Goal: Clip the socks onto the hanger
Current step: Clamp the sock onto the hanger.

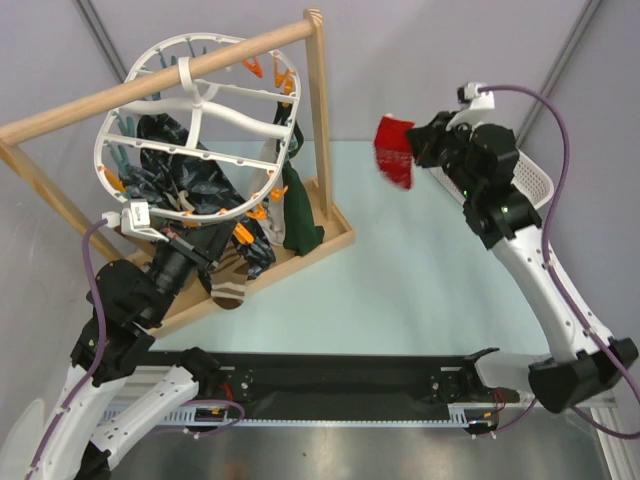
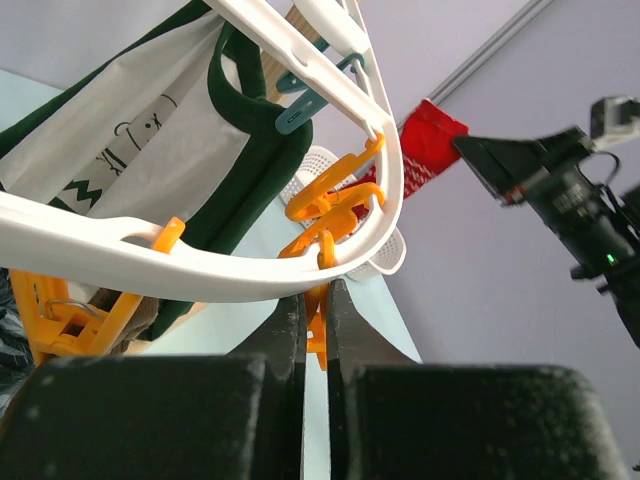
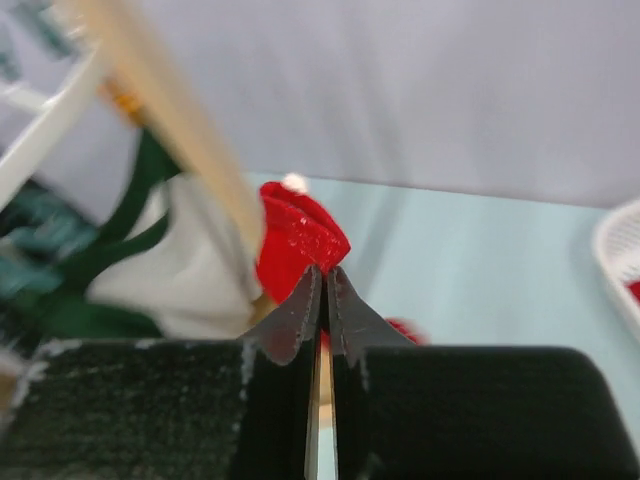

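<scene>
The white oval hanger hangs from a wooden pole. Dark patterned socks, a brown striped sock and a green and white sock hang from its clips. My left gripper reaches up under the hanger's near rim. In the left wrist view it is shut on an orange clip just below that rim. My right gripper is shut on a red sock and holds it in the air to the right of the rack. In the right wrist view the gripper pinches the sock's edge.
The wooden pole rack stands at the back left on its tray base, with an upright post between the hanger and the red sock. A white mesh basket sits at the right table edge.
</scene>
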`<state>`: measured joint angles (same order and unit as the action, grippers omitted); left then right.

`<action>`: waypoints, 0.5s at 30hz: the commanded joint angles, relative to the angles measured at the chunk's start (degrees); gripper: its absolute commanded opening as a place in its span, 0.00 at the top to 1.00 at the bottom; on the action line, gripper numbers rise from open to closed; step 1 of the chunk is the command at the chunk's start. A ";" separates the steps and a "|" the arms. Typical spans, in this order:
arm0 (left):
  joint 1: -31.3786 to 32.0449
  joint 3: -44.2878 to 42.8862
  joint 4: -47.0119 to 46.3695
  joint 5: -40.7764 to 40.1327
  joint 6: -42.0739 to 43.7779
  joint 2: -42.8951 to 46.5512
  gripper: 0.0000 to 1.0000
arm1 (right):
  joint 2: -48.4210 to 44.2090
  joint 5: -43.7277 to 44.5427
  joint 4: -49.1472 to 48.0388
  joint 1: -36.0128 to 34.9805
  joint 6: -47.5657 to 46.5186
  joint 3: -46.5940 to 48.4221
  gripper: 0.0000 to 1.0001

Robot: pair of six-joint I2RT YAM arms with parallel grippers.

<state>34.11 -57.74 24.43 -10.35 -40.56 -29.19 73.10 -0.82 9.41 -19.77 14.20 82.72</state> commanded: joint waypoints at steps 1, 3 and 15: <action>-0.09 -0.18 0.27 -0.46 -0.23 -0.17 1.00 | -4.62 -4.27 4.29 -8.84 -4.26 -4.66 1.00; -0.09 -0.62 0.27 -0.64 0.12 -0.34 1.00 | -8.14 -5.76 5.18 -12.90 -4.53 -6.16 1.00; -0.09 -1.06 -0.08 1.03 -0.93 -0.43 1.00 | -2.81 -24.56 -4.12 -33.84 -0.76 -9.16 1.00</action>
<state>34.11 -57.76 24.43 -10.31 -40.56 -29.19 67.20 -18.83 10.68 -52.05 11.99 72.42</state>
